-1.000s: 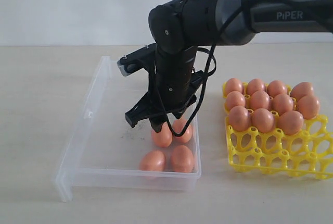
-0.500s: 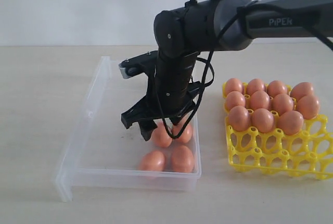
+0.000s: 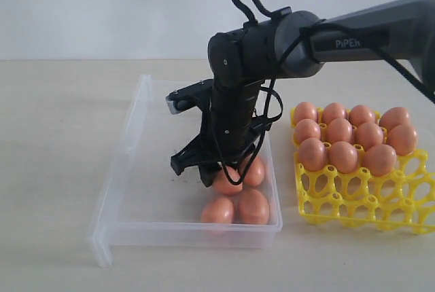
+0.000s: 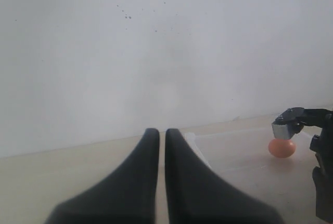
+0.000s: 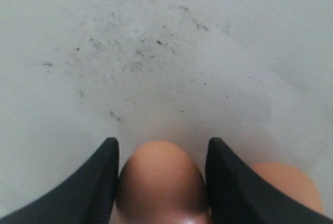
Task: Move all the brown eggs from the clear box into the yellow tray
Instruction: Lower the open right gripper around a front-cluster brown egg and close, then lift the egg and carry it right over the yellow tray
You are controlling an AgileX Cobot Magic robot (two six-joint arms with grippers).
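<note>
Here, the right pincer (image 3: 223, 178) is reaching down into the clear box (image 3: 126, 170), with its dark arm stretching in over the side of the box that faces the yellow tray (image 3: 353, 205). In the right wrist view its two black fingers (image 5: 99, 182) are pressing against opposite flanks of one brown egg (image 5: 161, 182), and no gap is showing on either side, so the pincer is closing on that egg at about the egg's own width. Whether the egg is resting on the box floor or hanging just clear of it is not possible to tell.

Four brown eggs (image 3: 253, 206) are sitting inside the box, all crowding the end nearest the tray. Two are lying side by side against the box's near wall, and the gripped one and a neighbour are sitting just behind them. Dark specks (image 5: 140, 52) are dotting the bare floor of the box beyond the fingertips.

The tray is standing on the desk (image 3: 47, 136) just beside the box, apart from it. Three rows of eggs are filling the tray cups farthest from the camera, while the cups in its near part are standing open.

The left pincer (image 4: 162, 130) is hanging well apart from the box, facing it. Its fingers are lying almost together, with only a thin slit showing between them, and it is holding nothing.
</note>
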